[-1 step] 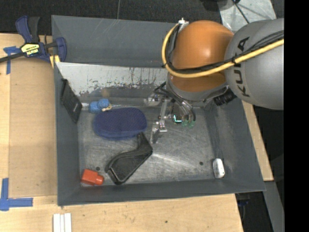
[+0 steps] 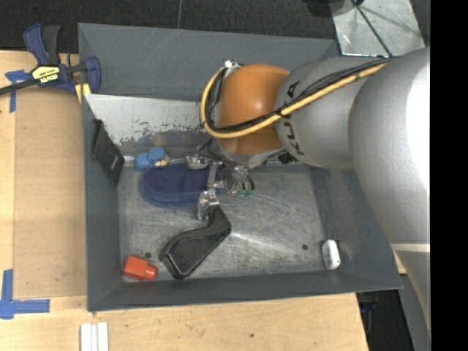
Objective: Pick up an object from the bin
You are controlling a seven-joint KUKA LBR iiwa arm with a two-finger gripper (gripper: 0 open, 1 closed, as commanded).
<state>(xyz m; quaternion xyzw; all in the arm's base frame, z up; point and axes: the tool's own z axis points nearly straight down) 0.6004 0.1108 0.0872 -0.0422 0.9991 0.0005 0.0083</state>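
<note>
My gripper hangs under the orange wrist cover in the middle of the bin. It is at the right edge of a dark blue soft cloth-like thing and just above the upper end of a black curved flat piece. A small light blue toy lies behind the cloth, near the back wall. I see nothing held in the gripper.
A black flat slab leans on the left wall. An orange-red block sits in the front left corner. A small white cylinder lies at the front right. The arm covers the bin's back right part.
</note>
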